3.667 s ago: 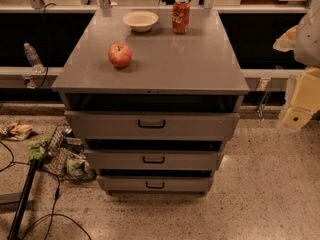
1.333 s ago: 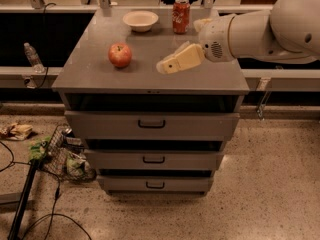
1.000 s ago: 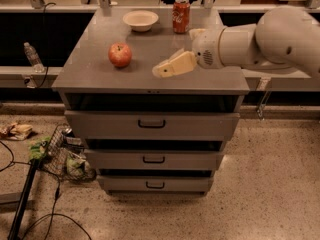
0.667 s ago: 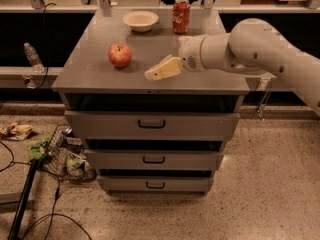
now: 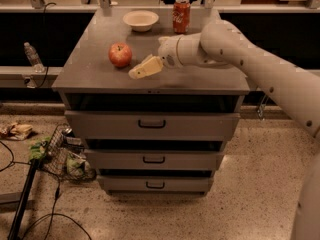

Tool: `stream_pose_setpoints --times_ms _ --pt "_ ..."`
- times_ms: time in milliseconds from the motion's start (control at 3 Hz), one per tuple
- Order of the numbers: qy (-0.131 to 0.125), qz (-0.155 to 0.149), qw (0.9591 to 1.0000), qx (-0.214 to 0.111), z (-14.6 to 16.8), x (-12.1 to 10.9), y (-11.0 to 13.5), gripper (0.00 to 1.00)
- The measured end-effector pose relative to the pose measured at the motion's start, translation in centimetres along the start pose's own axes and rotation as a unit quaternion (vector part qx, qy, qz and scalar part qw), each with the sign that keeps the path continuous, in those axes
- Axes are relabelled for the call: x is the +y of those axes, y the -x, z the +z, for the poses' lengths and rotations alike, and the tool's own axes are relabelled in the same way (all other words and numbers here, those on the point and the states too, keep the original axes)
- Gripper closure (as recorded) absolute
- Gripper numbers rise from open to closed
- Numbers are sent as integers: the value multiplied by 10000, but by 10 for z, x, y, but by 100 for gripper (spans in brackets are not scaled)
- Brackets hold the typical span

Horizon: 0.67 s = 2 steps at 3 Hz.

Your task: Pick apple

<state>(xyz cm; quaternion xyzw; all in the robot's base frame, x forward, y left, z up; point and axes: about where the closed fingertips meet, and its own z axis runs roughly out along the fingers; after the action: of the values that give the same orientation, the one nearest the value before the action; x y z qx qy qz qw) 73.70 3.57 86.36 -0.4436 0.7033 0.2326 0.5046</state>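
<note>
The apple (image 5: 120,54), small, round and red, sits on the left part of the grey cabinet top (image 5: 90,74). My gripper (image 5: 137,72) reaches in from the right on the white arm, just right of the apple and slightly nearer the front edge, close to it but apart from it. It holds nothing.
A cream bowl (image 5: 140,20) and a red soda can (image 5: 181,15) stand at the back of the cabinet top. Below are three drawers (image 5: 151,124). On the floor at left lie a wire basket (image 5: 65,154), cables and litter. A plastic bottle (image 5: 32,56) stands on the left ledge.
The arm came in from the right and moved leftward across the cabinet top; the gripper is now close beside the apple. The apple, bowl and can have not moved.
</note>
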Motion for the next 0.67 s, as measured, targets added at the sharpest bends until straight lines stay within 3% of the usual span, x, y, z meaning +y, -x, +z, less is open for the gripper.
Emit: stream_pose_setpoints --times_ms 333,667 --pt "272 -1 9994 -216 43 3 17 0" --pt "380 -8 9987 -350 64 5 29 0"
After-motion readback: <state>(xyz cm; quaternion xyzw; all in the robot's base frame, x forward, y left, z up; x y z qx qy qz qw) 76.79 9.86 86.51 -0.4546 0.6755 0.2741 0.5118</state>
